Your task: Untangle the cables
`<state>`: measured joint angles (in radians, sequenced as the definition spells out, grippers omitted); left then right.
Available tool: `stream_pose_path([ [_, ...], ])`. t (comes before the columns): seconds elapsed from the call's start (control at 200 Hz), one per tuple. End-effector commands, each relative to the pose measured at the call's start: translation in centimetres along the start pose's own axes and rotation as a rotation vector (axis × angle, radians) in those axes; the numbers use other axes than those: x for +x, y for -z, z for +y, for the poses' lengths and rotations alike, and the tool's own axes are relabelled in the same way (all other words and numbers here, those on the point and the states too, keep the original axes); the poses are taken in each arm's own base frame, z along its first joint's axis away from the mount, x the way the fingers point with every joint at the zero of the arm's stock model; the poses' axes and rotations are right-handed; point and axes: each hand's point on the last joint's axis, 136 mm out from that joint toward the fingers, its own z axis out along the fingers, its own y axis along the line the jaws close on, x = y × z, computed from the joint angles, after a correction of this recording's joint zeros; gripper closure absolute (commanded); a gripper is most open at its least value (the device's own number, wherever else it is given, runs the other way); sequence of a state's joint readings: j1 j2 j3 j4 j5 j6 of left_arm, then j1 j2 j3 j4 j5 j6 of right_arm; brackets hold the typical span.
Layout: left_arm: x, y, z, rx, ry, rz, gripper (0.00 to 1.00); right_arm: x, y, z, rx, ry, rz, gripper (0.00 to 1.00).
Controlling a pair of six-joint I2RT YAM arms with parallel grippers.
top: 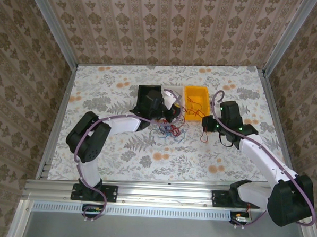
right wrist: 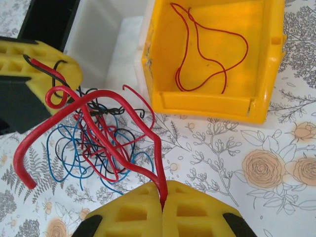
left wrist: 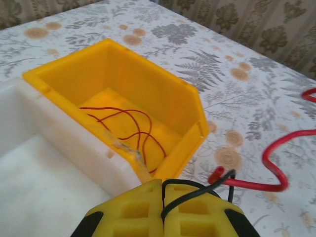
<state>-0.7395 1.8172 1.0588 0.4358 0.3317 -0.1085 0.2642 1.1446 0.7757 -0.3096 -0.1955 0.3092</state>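
The cables [top: 167, 130] lie as a loose tangle of red, blue and dark wires [right wrist: 94, 143] on the flowered table in front of the bins. My left gripper [left wrist: 162, 186] is shut on a thin dark cable [left wrist: 197, 192] that loops over its right finger. It hangs just above the tangle's far side [top: 172, 115], near the bins. My right gripper [right wrist: 163, 192] is shut on a thick red cable [right wrist: 159, 160] that runs up and left into the tangle. In the top view this gripper [top: 206, 123] sits right of the tangle. A thin red wire [right wrist: 185, 49] lies alone in the yellow bin [right wrist: 207, 106].
Three bins stand in a row behind the tangle: black [top: 148, 92], white [top: 173, 91] and yellow [top: 197, 91]. The white bin [left wrist: 74, 148] touches the yellow bin [left wrist: 163, 94]. A free end of thick red cable [left wrist: 271, 170] curves over the table to the right.
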Motion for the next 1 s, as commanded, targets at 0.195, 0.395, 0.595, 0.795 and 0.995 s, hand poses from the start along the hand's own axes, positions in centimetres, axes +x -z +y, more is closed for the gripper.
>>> stream_pose_path([
  [0.195,0.1,0.2,3.5,-0.194,0.000,-0.004,1.00,-0.9,2.7,0.8,-0.009,0.067,-0.051,0.98],
  [0.395,-0.7,0.5,3.0,-0.142,0.028,-0.056,1.00,0.0,2.2,-0.2,0.053,0.070,0.024,0.99],
  [0.595,-2.0,0.3,-1.0,0.045,-0.023,-0.062,1.00,0.0,-0.3,0.7,0.013,0.053,0.055,0.99],
  [0.795,-2.2,0.8,0.2,-0.002,0.056,-0.103,1.00,-0.3,-0.9,0.8,0.027,0.081,0.063,0.99],
  [0.995,-0.9,2.7,4.2,-0.150,0.169,-0.124,1.00,-2.2,0.9,-3.1,0.210,0.047,-0.028,0.99],
])
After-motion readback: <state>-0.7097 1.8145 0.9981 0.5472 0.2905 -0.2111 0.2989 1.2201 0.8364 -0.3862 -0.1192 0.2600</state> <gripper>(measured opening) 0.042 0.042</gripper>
